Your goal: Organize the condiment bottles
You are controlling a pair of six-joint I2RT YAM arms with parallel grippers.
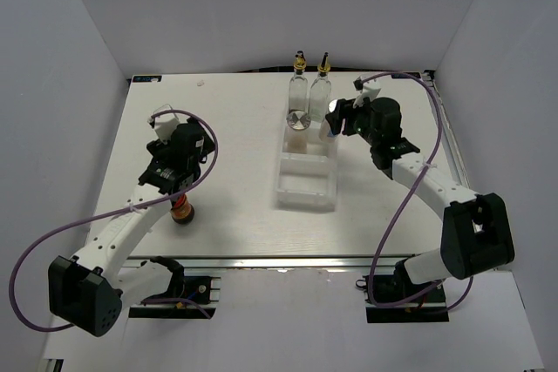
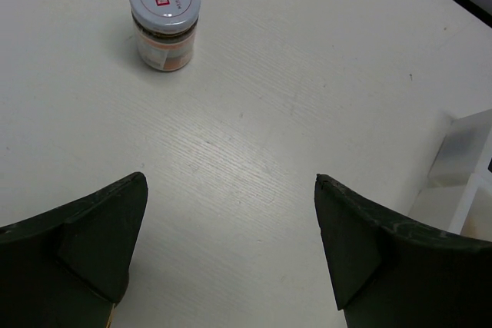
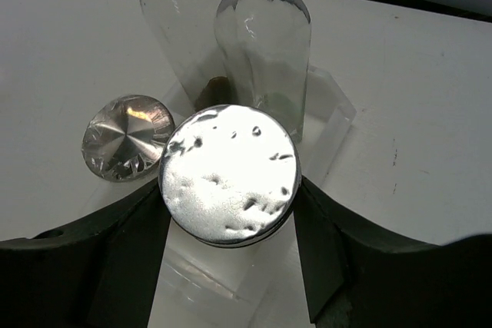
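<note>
1. My right fingers (image 3: 131,259) are clamped on a silver-lidded shaker (image 3: 229,174), upright at the tray's (image 1: 305,205) far end, just right of the other shaker (image 3: 123,137).
2. My left fingers (image 2: 92,228) are wide open and empty. The white-lidded jar (image 2: 164,17) stands beyond them, away from the tray.

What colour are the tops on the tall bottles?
Gold. The pourer tops on the tall clear glass bottles show best in the top external view.

The left gripper (image 2: 231,182) hangs well left of the tray (image 1: 305,205), fingers spread wide, arm bent. The right gripper (image 3: 228,197) clamps a shaker (image 3: 227,155) at the tray's far end, arm reaching inward.
</note>
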